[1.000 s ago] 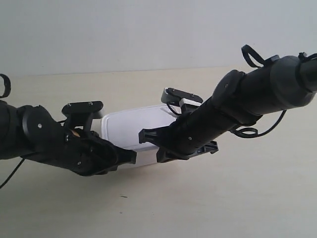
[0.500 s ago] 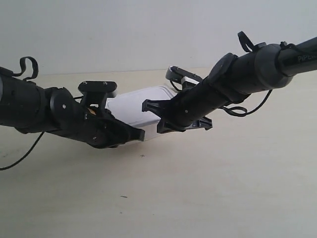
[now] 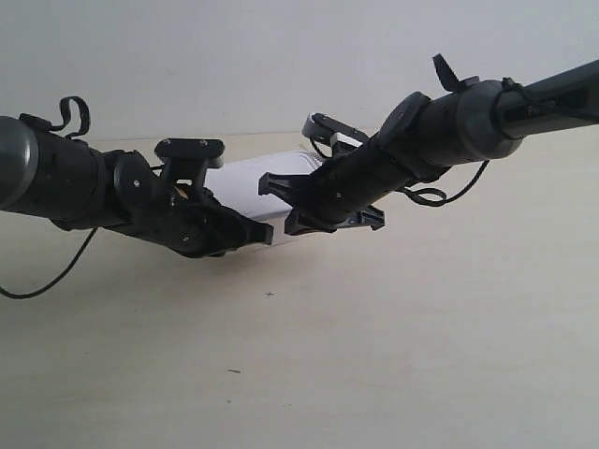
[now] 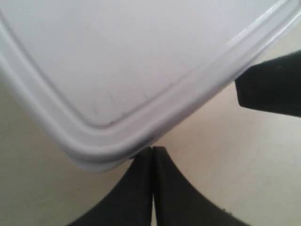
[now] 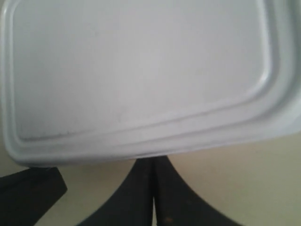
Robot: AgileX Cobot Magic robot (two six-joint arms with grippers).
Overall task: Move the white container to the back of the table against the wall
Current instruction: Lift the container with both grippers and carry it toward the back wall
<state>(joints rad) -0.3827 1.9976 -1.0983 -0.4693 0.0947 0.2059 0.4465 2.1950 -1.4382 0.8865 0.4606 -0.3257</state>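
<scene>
The white container (image 3: pixel 255 178) lies flat on the table (image 3: pixel 393 346), between the two arms and short of the wall (image 3: pixel 281 56). My left gripper (image 4: pixel 153 149) is shut, its joined tips pressed against a rounded corner of the container (image 4: pixel 131 61). My right gripper (image 5: pixel 153 160) is also shut, its tips against a long edge of the lid (image 5: pixel 141 70). In the exterior view, the gripper at the left (image 3: pixel 260 234) and the gripper at the right (image 3: pixel 281 201) meet the container's near side and hide most of it.
A black piece of the other gripper (image 4: pixel 273 89) shows beside the container in the left wrist view, and another such piece (image 5: pixel 28 193) in the right wrist view. A tiny dark speck (image 3: pixel 270 295) marks the table in front of the arms.
Both arms and the container have moved away from the camera toward the wall. The grippers have stayed shut against its near side.
</scene>
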